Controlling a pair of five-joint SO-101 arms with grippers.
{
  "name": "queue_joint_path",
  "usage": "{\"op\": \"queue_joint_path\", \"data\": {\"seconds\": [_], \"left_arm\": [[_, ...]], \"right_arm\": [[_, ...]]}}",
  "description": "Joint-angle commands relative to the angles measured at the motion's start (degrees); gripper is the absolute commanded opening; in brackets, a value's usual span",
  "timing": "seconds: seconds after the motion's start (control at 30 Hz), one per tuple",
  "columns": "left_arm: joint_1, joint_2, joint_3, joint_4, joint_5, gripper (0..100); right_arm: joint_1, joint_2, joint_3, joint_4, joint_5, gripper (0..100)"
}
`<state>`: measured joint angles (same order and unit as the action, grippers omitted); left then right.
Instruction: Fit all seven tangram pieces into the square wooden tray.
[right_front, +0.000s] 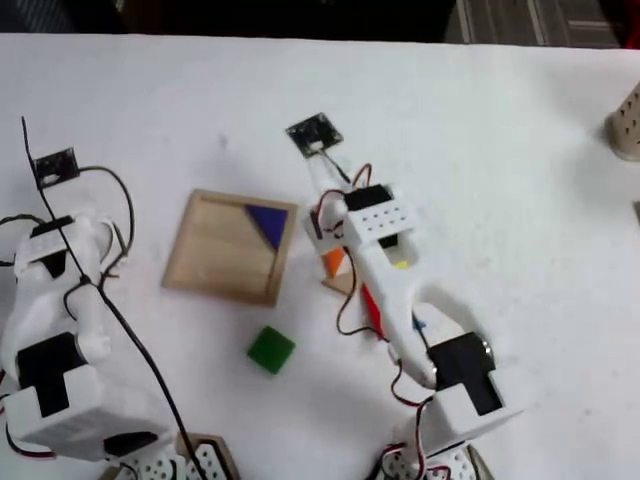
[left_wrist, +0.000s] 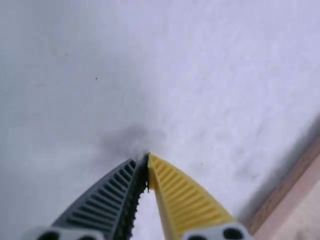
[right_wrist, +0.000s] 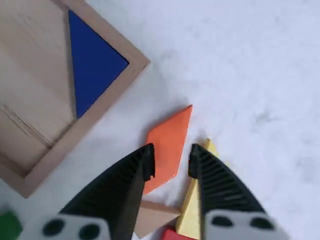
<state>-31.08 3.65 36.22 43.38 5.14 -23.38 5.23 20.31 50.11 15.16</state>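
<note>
At three o'clock of the tray, the right gripper gapes astride a flat orange parallelogram; left gripper closed, empty.

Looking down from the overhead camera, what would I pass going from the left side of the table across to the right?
Left arm → square wooden tray → orange piece → tan object with holes at the right edge.
</note>
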Motion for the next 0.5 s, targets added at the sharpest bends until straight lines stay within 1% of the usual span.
{"op": "queue_joint_path", "data": {"seconds": [0.0, 0.27, 0.47], "left_arm": [[0.6, -3.3, -0.3, -1.2, 0.4, 3], [0.6, -3.3, -0.3, -1.2, 0.4, 3], [0.6, -3.3, -0.4, -1.2, 0.4, 3]], "right_arm": [[-0.2, 2.2, -1.7, 0.0, 2.6, 21.5], [-0.3, 14.5, -9.9, 0.8, 2.6, 21.5], [-0.6, 19.0, -16.7, 9.3, 2.7, 21.5]]}}
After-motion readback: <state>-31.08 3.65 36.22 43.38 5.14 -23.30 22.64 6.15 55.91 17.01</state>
